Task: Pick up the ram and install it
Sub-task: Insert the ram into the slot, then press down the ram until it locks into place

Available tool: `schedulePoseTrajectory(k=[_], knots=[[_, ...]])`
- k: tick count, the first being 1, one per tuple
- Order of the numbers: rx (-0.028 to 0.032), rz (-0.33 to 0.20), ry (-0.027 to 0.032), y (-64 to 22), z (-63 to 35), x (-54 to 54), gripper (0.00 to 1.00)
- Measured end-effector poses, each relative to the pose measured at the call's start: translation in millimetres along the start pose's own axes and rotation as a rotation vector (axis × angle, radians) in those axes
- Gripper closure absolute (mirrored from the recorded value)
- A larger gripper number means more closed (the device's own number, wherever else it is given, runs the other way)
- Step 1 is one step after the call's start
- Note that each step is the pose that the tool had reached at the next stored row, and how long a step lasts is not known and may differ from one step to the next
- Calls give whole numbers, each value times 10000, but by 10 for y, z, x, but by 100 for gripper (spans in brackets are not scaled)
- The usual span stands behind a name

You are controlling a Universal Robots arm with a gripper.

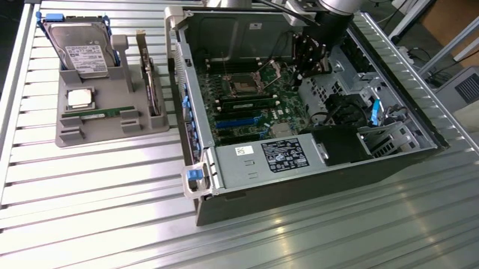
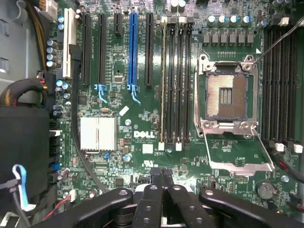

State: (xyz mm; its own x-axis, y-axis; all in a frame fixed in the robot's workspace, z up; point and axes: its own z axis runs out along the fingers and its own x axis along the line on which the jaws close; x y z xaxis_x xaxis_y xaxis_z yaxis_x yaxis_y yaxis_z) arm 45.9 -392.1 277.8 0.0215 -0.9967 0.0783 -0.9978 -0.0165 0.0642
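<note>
One ram [image 1: 97,114], a thin green stick, stands on its long edge in a slot of the grey tray [image 1: 75,134] on the exterior view's left. A second ram [image 1: 247,105] stands in a memory slot on the motherboard inside the open computer case; in the wrist view this ram [image 2: 164,80] appears edge-on in the slot farthest from the processor socket. My gripper [image 1: 308,59] hangs inside the case above the motherboard, far from the tray. In the wrist view the gripper [image 2: 163,178] is shut, fingertips together, with nothing between them.
The tray also holds a hard drive [image 1: 82,47], a square silver processor [image 1: 80,98] and an upright expansion card [image 1: 151,84]. On the motherboard the processor socket [image 2: 227,97] stands open. The case walls [image 1: 196,185], black cables [image 2: 28,90] and the power supply [image 1: 277,157] surround the board.
</note>
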Motion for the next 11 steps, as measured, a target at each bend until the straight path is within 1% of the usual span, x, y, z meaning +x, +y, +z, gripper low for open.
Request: schedulePoseTrajectory(k=[7, 8, 9, 10, 11], knots=[[0, 0, 0, 0, 0, 0, 90], [0, -1, 1, 20, 5, -1, 90], [5, 1, -2, 85, 19, -3, 90], [7, 0, -7, 167, 46, -5, 90], [6, 1, -7, 249, 93, -9, 90]])
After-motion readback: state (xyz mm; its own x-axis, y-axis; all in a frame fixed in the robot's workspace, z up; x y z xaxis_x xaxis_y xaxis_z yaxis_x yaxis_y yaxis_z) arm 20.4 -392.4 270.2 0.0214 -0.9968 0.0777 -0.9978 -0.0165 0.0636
